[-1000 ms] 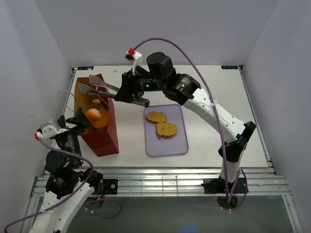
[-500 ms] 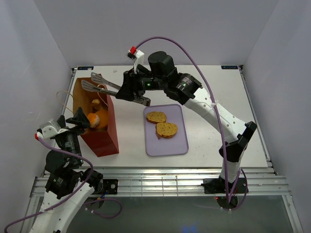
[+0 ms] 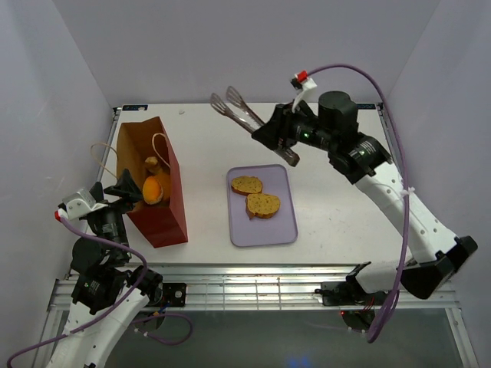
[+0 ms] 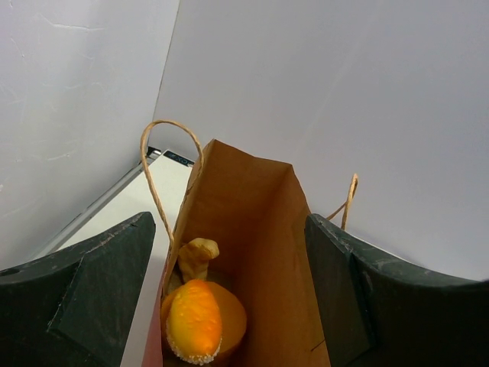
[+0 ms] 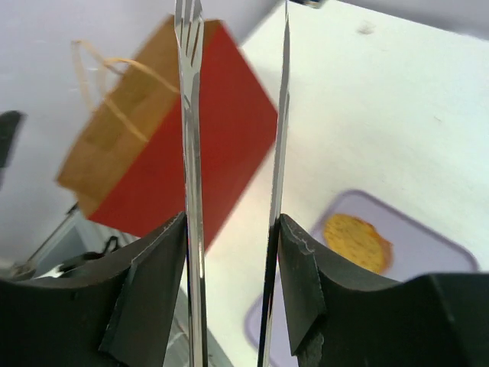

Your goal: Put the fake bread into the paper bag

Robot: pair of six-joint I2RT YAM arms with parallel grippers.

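While the left gripper [image 3: 126, 188] is sitting at the near end of the tall reddish-brown kraft paper bag [image 3: 170, 207], we are seeing its black fingers [image 4: 92, 283] spread wide, released, one on either side of the bag's mouth; whether they are pressing the walls we cannot tell. Inside the bag a glossy orange toy bun [image 4: 195, 321] is lying just beside a pale crescent roll [image 4: 195, 256]. Right of the bag, the slim steel kitchen tongs [image 3: 234, 107] are hanging in the air with nothing between their parted blades. Further right of the bag, two round brown-crusted toy bread slices [image 3: 246, 185] are lying flat on the lavender rectangular plastic tray [image 3: 265, 231]. Furthest from the bag, the right gripper [image 3: 275, 140] is clenching the tongs' handles. We are judging the slices light, stiff and rather smooth, so we are expecting them to slip unless the blades pinch across the crust at the widest part.
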